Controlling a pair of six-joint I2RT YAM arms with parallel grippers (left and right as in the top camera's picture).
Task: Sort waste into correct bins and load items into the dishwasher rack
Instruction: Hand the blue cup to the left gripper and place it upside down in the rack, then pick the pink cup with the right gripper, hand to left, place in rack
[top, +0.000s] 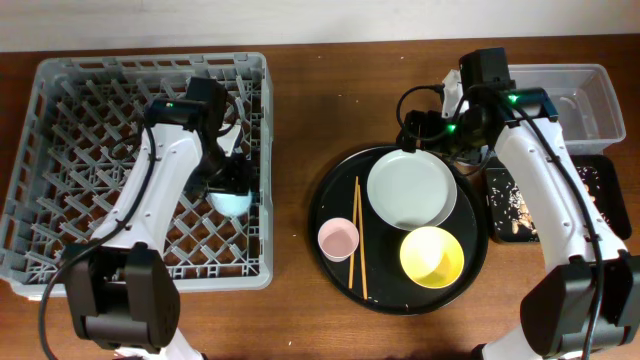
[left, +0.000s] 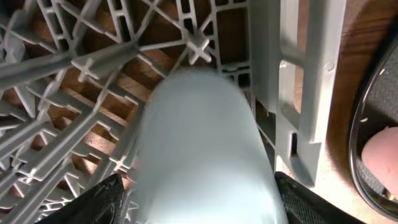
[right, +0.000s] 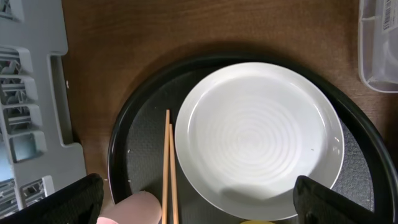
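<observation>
Left wrist view is almost filled by the small blue cup, between the opening fingers of the left gripper, with a dark finger showing at each side. The cup sits low inside the dishwasher rack, close to the right-hand wall and above the lattice base. Whether it already rests on the pegs cannot be told.

The cup looks light, rigid and smooth-walled, so it probably slips easily. A hold across the widest part of the body seems safer than a pinch at the lip. On release it may roll or tip between pegs.

The right gripper hangs spread wide and empty over the white plate, which lies flat on the round black tray just beside the chopsticks. The plate appears stiff, glossy and breakable. Lying flat, it offers only its rim, so one finger would likely have to slide under the edge. The thin chopsticks are light and call for a narrow pinch at mid-length.
</observation>
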